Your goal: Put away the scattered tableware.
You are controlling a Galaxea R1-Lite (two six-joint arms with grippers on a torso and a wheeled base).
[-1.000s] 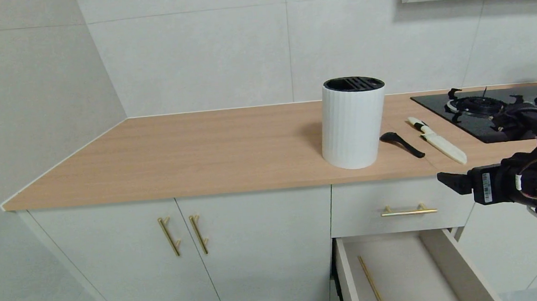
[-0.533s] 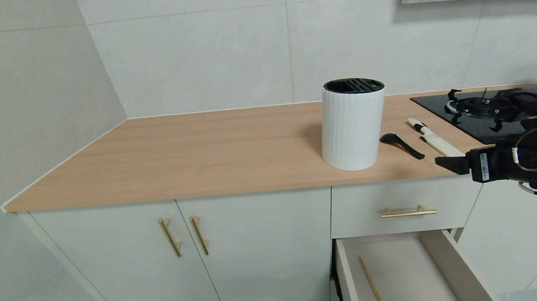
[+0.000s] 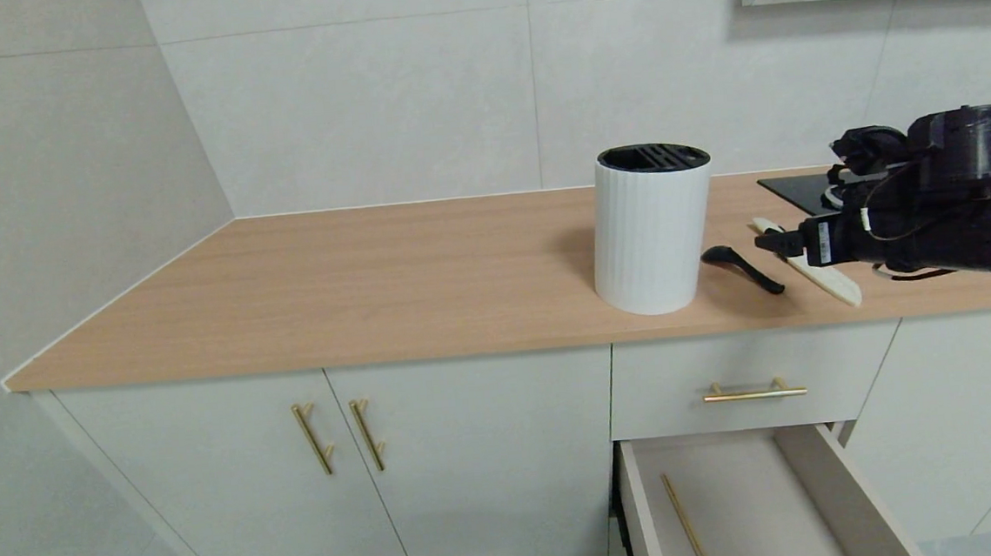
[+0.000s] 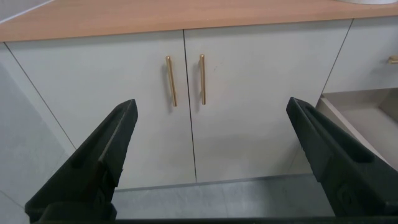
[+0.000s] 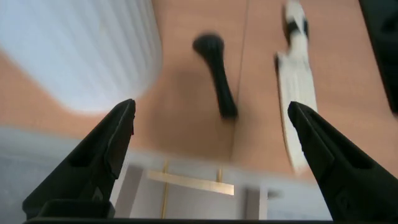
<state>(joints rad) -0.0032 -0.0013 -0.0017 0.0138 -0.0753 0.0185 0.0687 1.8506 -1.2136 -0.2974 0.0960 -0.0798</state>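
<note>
With the right gripper [image 5: 211,104] spread wide above them, the knife [image 5: 298,93] looks light, stiff and slick, probably best pinched across its handle, clear of the spoon [image 5: 219,78].

holder [image 3: 651,232], right of centre: was white, vertically ribbed, black slotted top | spoon [image 3: 741,267], just right of it: was black | knife [image 3: 820,277], far right: was cream-white | counter [image 3: 373,278], mid-frame: was light wood grain | cabinet handles [image 3: 312,436], lower left: were gold | chopstick [image 3: 686,526], bottom right: was tan, green-tipped
</note>
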